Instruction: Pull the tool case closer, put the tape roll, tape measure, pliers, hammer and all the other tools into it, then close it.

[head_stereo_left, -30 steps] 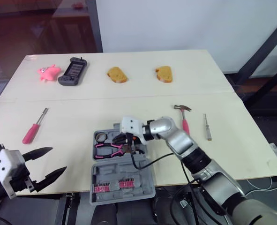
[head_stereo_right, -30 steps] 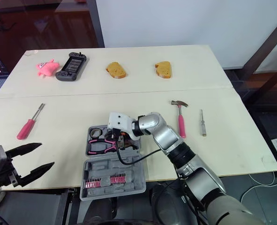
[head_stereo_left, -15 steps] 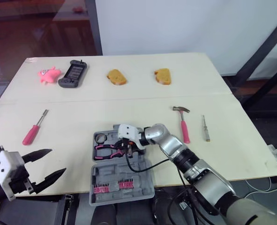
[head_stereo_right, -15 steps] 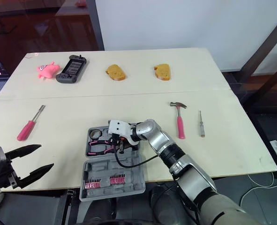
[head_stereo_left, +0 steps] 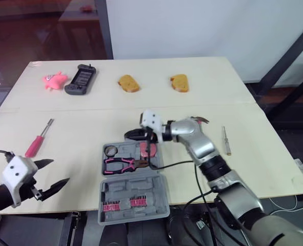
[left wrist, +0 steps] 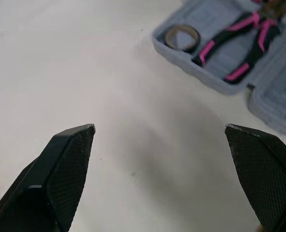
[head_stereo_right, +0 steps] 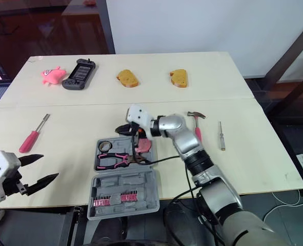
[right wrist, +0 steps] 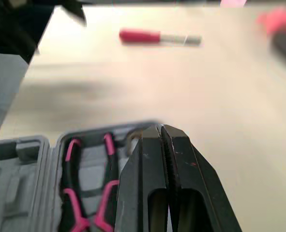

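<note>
Steel-headed, likely top-heavy: take the hammer [head_stereo_right: 196,115], lying on the worktop [head_stereo_right: 64,118] right of the tool case [head_stereo_right: 123,180], by its pink handle near the head, right gripper [head_stereo_right: 119,128] pinched closed on nothing, left gripper [head_stereo_right: 44,168] spread wide, empty.

Bench [head_stereo_left: 89,123] pale cream. Tool case [head_stereo_left: 133,183] grey; row of pink bits [head_stereo_left: 123,204] in near half. Pliers [head_stereo_left: 119,164]: pink-and-black handles. Tape roll [head_stereo_left: 110,150]: dark ring. Tape measure [head_stereo_left: 144,149] pink. Screwdriver [head_stereo_left: 37,139] near left edge: red-pink handle, silver shaft. Hammer [head_stereo_right: 197,134]: pink handle, dark head. Far-left corner: pink toy [head_stereo_left: 54,80], black controller [head_stereo_left: 80,80]. Far edge: golden-brown bread [head_stereo_left: 127,83], second bread [head_stereo_left: 179,82] same. Left gripper's fingers [left wrist: 67,169] black, cross-hatched pads.
</note>
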Available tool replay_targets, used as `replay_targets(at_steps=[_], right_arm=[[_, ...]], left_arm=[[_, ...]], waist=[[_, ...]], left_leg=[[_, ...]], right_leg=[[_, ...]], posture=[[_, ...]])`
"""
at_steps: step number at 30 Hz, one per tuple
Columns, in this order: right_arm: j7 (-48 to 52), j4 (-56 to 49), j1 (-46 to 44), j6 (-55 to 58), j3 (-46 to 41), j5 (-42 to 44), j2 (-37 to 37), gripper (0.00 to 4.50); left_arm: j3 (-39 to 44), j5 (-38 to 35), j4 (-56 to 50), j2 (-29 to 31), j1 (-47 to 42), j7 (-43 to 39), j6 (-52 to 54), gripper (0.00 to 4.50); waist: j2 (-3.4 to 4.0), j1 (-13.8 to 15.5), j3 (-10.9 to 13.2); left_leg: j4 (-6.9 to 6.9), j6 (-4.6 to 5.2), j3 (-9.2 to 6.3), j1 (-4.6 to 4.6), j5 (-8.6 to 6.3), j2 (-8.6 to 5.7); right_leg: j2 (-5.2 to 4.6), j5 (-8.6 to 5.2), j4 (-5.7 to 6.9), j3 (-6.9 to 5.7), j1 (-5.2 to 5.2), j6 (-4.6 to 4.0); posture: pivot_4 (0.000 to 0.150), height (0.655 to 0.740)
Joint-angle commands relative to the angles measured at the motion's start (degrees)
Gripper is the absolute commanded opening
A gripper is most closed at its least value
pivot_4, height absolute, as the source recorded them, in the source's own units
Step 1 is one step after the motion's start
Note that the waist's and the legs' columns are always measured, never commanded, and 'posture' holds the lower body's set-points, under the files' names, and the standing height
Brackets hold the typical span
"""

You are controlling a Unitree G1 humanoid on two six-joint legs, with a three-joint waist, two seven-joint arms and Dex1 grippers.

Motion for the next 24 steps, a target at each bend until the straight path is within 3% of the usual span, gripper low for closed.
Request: replay_targets(at_steps=[1,7,9,14,17,24], right_arm=[[6.90,-9.77,3.51,2.64,-2.07,2.62,-9.89,0.10],[6.86,-11.91,12.44,-5.62,0.01,-4.20,-21.60,0.10],[4.98,-11.36,15.16,-8.02,1.04,-6.75,-22.56,0.00],[2.53,-8.41,18.57,-11.31,3.19,-10.08,-21.62,0.00],[1.55,-7.09,20.09,-11.94,4.12,-10.90,-20.83,0.00],[-0.82,-4.50,20.96,-12.82,5.14,-11.97,-18.37,0.00]], left_arm=[[-2.44,0.55,3.22,4.38,-1.70,-4.38,1.74,4.50],[-8.07,1.62,9.15,4.65,-9.52,-7.88,-3.79,4.50],[-11.01,3.00,10.58,3.90,-10.96,-9.17,-7.53,3.99],[-18.96,9.77,15.42,3.01,-15.33,-8.30,-15.66,1.67],[-22.02,11.49,17.58,0.34,-18.28,-5.23,-16.71,0.04],[-28.07,11.73,17.31,-4.10,-19.85,-3.55,-11.47,0.04]], waist=[[0.02,0.50,0.03],[0.02,0.73,0.07],[0.02,0.45,0.07],[0.01,0.10,0.09],[0.02,0.27,0.10],[-0.01,0.50,0.10]], left_leg=[[0.00,0.00,0.00,0.00,0.00,-0.01],[0.02,0.00,0.03,0.03,0.00,0.00],[0.02,0.01,0.07,0.03,0.00,-0.01],[0.02,0.01,0.06,0.02,0.00,0.00],[0.08,0.01,0.04,0.02,0.00,0.00],[0.15,0.01,0.04,0.04,0.00,-0.01]], right_leg=[[-0.02,-0.04,-0.02,-0.01,0.01,-0.06],[-0.01,-0.13,-0.02,0.00,-0.02,-0.24],[-0.03,-0.13,-0.03,0.04,-0.03,-0.22],[0.00,-0.10,0.01,0.03,-0.04,-0.14],[0.01,-0.10,0.00,0.04,0.03,-0.15],[0.02,-0.01,0.03,0.04,0.08,0.04]], posture=[[0.150,0.7400],[0.150,0.7400],[0.150,0.7400],[0.150,0.7400],[0.150,0.7400],[0.150,0.7400]])
